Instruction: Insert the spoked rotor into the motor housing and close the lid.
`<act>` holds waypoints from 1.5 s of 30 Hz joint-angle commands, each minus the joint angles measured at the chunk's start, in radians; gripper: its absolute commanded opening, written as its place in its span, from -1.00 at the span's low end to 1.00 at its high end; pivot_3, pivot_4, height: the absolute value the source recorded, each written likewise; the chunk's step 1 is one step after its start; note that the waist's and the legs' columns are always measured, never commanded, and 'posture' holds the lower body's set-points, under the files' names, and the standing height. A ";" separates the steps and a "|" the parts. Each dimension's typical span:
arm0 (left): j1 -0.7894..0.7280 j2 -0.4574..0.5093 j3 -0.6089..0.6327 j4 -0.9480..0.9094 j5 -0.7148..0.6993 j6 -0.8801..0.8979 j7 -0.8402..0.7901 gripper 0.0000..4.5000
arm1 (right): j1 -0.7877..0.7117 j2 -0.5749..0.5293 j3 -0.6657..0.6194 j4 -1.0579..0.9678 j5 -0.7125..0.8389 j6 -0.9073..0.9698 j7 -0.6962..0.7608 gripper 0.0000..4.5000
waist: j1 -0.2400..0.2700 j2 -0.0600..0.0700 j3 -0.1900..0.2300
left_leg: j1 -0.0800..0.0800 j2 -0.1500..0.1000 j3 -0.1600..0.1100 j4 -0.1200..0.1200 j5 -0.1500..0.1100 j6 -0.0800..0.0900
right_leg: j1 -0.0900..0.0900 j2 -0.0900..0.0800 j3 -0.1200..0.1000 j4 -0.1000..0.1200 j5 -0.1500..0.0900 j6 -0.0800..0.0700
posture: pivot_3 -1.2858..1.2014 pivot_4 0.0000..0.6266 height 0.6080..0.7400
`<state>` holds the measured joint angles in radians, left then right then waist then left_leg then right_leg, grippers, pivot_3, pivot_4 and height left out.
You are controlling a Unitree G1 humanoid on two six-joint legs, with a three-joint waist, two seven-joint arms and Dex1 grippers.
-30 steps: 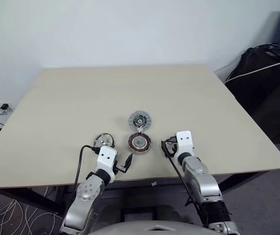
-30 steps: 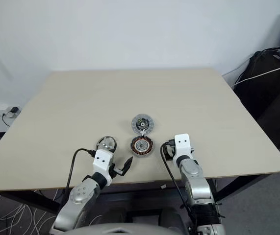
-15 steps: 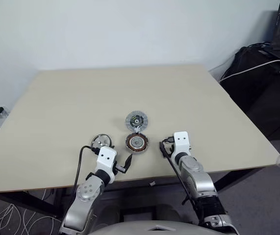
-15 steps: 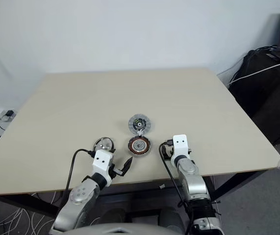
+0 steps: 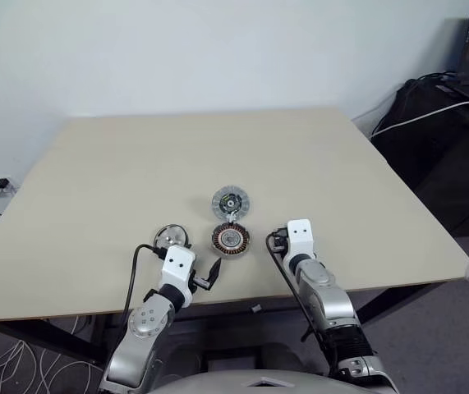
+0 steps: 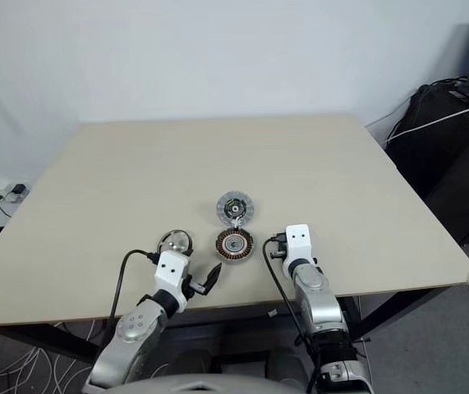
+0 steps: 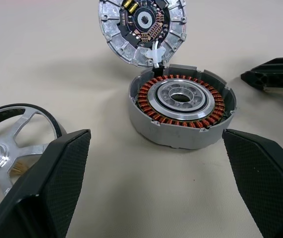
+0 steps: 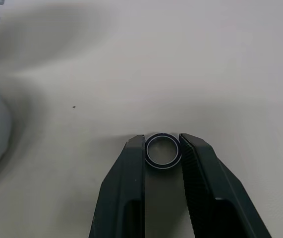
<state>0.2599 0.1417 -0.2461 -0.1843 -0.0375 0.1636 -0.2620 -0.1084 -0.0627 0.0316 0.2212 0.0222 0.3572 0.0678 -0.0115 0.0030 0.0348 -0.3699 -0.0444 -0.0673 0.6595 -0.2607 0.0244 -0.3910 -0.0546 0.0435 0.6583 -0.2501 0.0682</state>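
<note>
Three parts: all sitting loose on the bench (image 5: 119, 164), nothing assembled so far.
Left end effector (image 7: 156, 193): fingers (image 7: 57, 183) spread wide apart, gripping nothing, hovering low over the near edge of the bench.
Motor housing (image 7: 182, 111): straight ahead of the left end effector, lined up with the gap between its fingers but past the tips, not touching them. Copper windings ring a silvery centre, open side up, nothing sitting in it.
Lid (image 7: 142, 30): just beyond the motor housing as seen from the left end effector, propped up at a tilt with the dark/green electronics side facing that end effector. Its near edge touches or slightly overlaps the housing rim, and a small white clip sits right at that spot.
Spoked rotor (image 7: 12, 144): off to the outer side of the left end effector, partly tucked behind its left finger, flat on the bench, silver spokes and hub showing. Well clear of the housing.
Right end effector (image 8: 163, 151): fingers pinched in close on a small ring (image 8: 163, 150), dark rim with a pale inner band, looks like a bearing. Both fingertips (image 8: 136, 148) press its sides, and it's down at the bench surface.
Right end effector vs housing: sits to the right of the housing, near it but not in contact.
</note>
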 commanded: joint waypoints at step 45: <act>0.014 -0.002 0.007 -0.040 0.005 -0.069 0.006 1.00 | -0.096 0.060 0.263 -0.074 -0.045 0.012 0.168 -0.69 | -0.002 0.000 0.001 | -0.006 0.000 -0.001 0.000 0.000 0.000 | -0.006 0.000 -0.001 0.000 0.000 0.000 | 0.03 -1.00 1.00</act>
<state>0.2826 0.1400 -0.2439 -0.1843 -0.0397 0.1184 -0.2608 -0.1850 -0.0133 0.2992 0.1594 -0.0236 0.3930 0.2344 -0.0136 0.0033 0.0362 -0.3756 -0.0443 -0.0680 0.6590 -0.2607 0.0244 -0.3967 -0.0541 0.0427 0.6580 -0.2499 0.0680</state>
